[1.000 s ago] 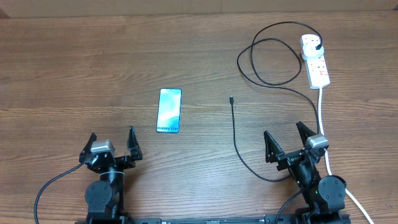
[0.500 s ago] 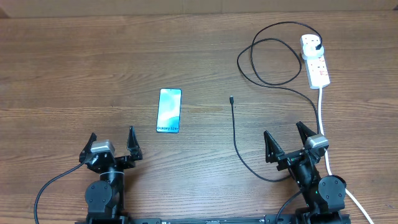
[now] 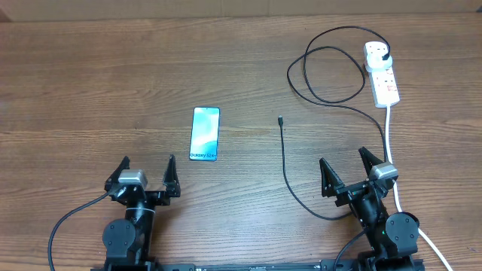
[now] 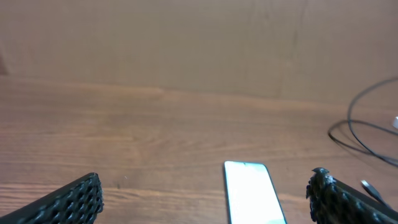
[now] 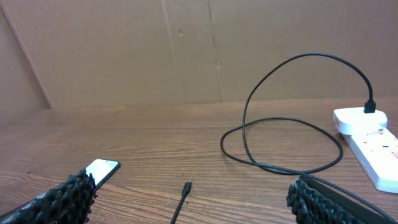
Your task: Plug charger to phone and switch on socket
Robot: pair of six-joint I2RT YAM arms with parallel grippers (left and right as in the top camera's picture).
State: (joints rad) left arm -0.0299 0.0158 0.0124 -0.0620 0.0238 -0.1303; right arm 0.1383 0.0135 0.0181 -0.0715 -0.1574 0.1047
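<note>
The phone [image 3: 204, 133] lies flat on the wooden table with its blue screen up, and also shows in the left wrist view [image 4: 252, 194] and the right wrist view [image 5: 101, 169]. The charger [image 3: 284, 162] is a thin black cable. Its connector tip [image 3: 280, 119] lies loose right of the phone, and its black plug [image 3: 385, 54] sits in the white socket [image 3: 382, 73] at the far right. My left gripper [image 3: 148, 161] is open, near the phone's close end. My right gripper [image 3: 343, 157] is open with the connector tip [image 5: 185, 186] ahead of it.
The socket's thick white cord [image 3: 391, 139] runs down the right side past my right arm. The black cable loops widely [image 3: 324, 75] left of the socket. A brown cardboard wall [image 5: 186, 50] closes the table's far edge.
My left gripper has shifted a little to the right, toward the phone. The right arm, phone and cable have not moved.
</note>
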